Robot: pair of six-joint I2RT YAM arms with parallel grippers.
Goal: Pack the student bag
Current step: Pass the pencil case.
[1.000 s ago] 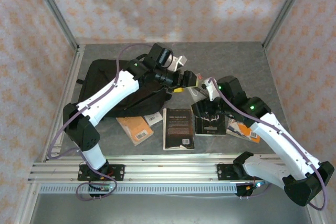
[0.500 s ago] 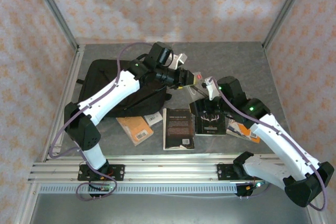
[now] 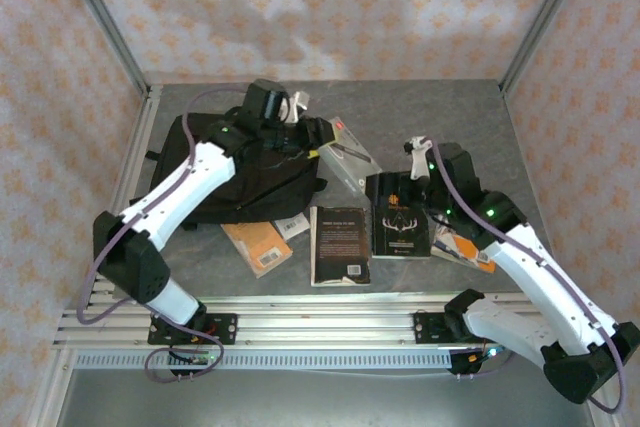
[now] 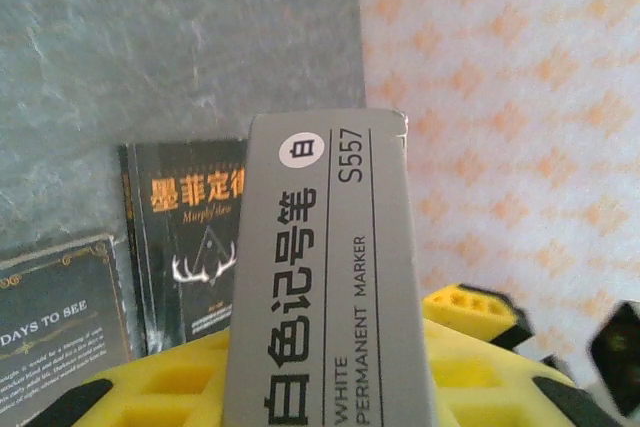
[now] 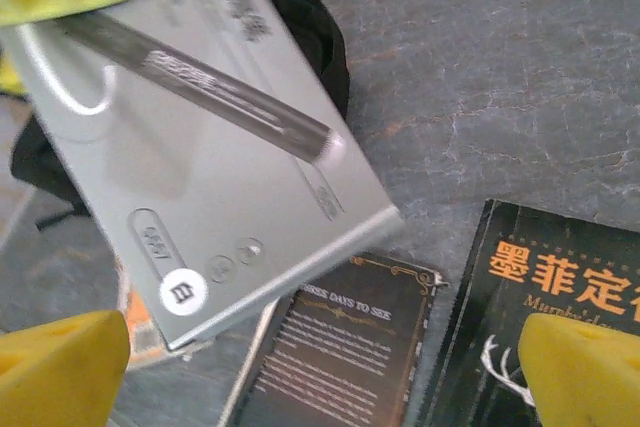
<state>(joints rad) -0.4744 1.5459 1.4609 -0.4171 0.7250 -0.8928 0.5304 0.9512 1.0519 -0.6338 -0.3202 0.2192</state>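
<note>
Student bag [image 3: 265, 187] is up next, I reckon: left gripper [image 3: 322, 137] just clamped the marker box [image 3: 350, 159] and swung back beside it, while right gripper [image 3: 420, 152] let go, wide open.

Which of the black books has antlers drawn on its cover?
The black book with orange Chinese letters, the right one of the two. The other black book, just left of it, has a gold frame and small writing instead.

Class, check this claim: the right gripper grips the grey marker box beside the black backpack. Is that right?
No. The left gripper grips the grey marker box beside the black backpack, as the left wrist view shows; the right gripper is open.
</note>
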